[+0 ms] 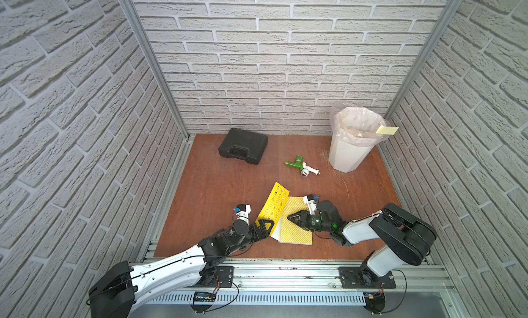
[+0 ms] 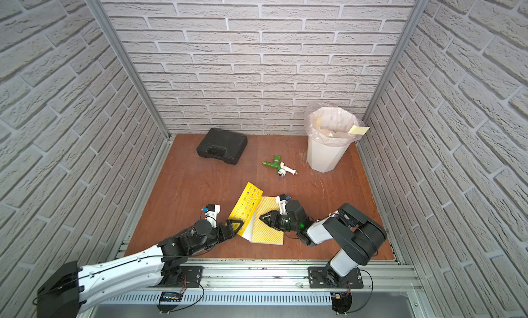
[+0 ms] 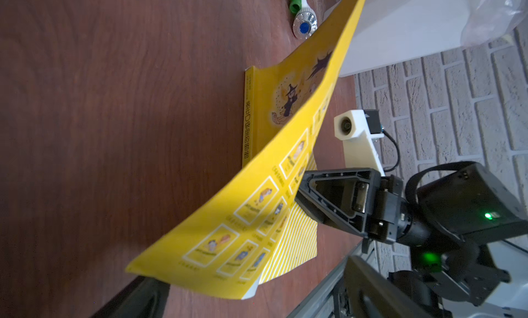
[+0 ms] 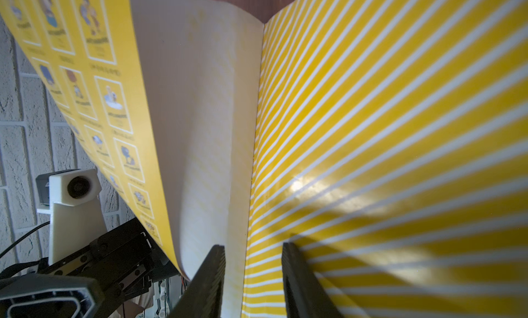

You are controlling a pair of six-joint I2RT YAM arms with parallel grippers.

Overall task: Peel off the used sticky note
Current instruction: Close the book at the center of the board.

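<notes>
- The right fingers [image 4: 297, 273] stand partly apart with nothing pinched between them. One is over the white inner leaf [image 4: 200, 131], the other over the striped page [image 4: 400, 131], either side of the fold.
- The left fingers [image 3: 143, 296] are spread wide, and the lifted cover [image 1: 275, 202] of the yellow book [image 1: 294, 236] leans on one of them, not clamped.
- In both top views the book lies near the front edge of the worktop [image 1: 214, 193], between the two arms. Its cover is raised and tilted towards the left arm.
- A pale yellow sticky note [image 1: 387, 130] clings to the rim of the lined white bin [image 1: 345, 156] in the far right corner. It juts outwards and is well apart from both sets of fingers.
- A green-and-white tap [image 1: 301, 163] lies on its side between the book and the bin.
- A closed black case [image 1: 243, 145] sits near the back wall, left of the tap.
</notes>
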